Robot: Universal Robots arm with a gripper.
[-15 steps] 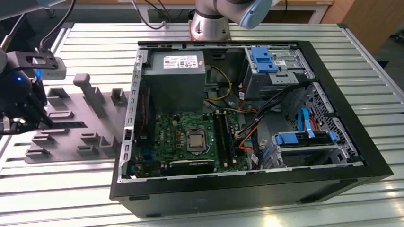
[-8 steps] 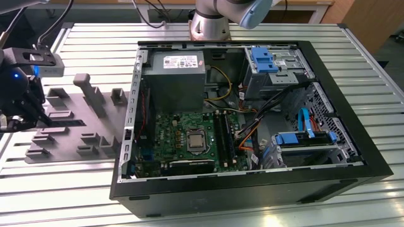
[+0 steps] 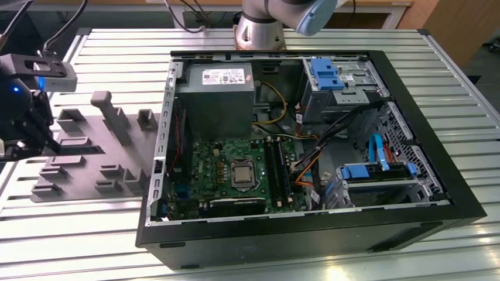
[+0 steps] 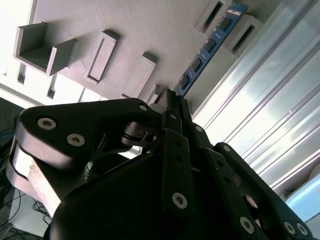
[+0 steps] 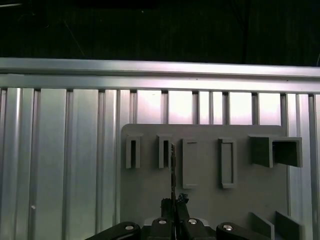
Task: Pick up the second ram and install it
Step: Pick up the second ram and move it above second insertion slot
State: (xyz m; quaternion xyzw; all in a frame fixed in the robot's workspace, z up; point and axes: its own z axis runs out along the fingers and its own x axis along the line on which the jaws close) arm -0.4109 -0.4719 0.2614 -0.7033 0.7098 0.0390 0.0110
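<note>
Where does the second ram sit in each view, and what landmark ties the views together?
Second wrist view: the second ram is a blue strip running out from the end effector.
First wrist view: edge-on, a thin dark line ahead of the end effector.
Exterior view: the second ram is too small to tell; the end effector is at the exterior view's left edge, by the grey tray.
Shared landmark: the grey tray.

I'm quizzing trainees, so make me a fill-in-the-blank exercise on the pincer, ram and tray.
1. The pincer is ___ on the second ram.
2. In the exterior view, the holder tray lies to the ___ of the computer case.
3. The holder tray's colour is ___.
Missing words: shut; left; grey.
</note>
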